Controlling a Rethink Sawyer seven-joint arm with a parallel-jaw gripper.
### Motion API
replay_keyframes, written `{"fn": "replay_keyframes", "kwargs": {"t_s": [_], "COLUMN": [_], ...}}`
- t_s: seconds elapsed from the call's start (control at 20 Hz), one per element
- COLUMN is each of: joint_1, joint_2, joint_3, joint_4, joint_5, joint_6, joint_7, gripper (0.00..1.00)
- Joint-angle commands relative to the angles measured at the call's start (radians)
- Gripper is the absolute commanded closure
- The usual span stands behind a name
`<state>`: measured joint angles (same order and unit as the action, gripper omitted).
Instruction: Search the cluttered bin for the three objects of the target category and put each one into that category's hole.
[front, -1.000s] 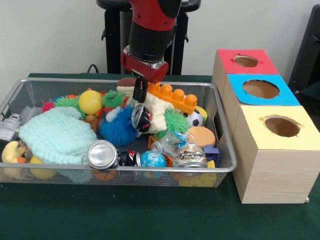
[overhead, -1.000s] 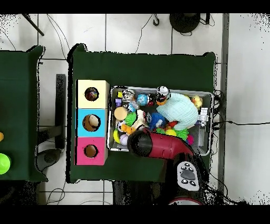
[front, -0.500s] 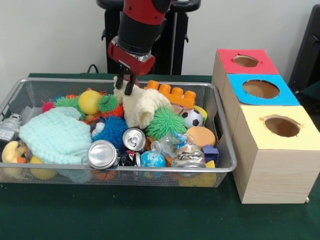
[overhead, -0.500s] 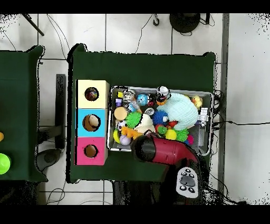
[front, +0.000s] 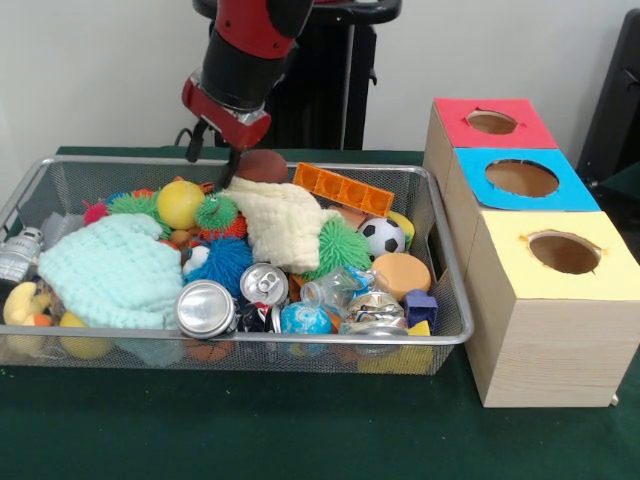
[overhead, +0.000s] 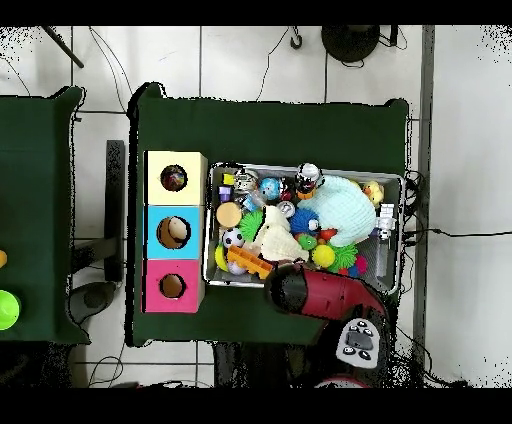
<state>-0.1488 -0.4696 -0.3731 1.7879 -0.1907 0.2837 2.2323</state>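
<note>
While the gripper hangs over the back rim of the bin in the front view, its two fingers look spread apart and I don't see anything pinched between them. The cream cloth lies down and to the right of it, draped over the spiky balls toward the far edge of the surface. Its long axis runs from a top-left corner just under the gripper down toward the right. I can't tell if that corner touches a finger. The yellow hole is well off by the near right corner of the surface. The mint cloth sits at the bin's left end.

Compared with half a second back, the gripper has gone left. The cloth, which hung bunched from it, is now spread flat, so my guess is it slipped out. The orange block has flipped too.

From overhead the arm hides the gripper. The cream cloth shows just past its tip, in the bin, with the yellow hole toward the surface's top left corner. The arm has swung a bit right since.
</note>
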Motion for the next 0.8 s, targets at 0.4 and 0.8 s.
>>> {"fn": "replay_keyframes", "kwargs": {"t_s": [0.4,0.8], "joint_1": [-0.068,-0.081], "joint_2": [0.24,0.217], "joint_3": [0.004,-0.002], "joint_4": [-0.314,-0.31], "joint_5": [-0.028,-0.037], "joint_6": [-0.21,-0.248], "joint_7": [0.046,0.039], "gripper": [0.0,0.0]}}
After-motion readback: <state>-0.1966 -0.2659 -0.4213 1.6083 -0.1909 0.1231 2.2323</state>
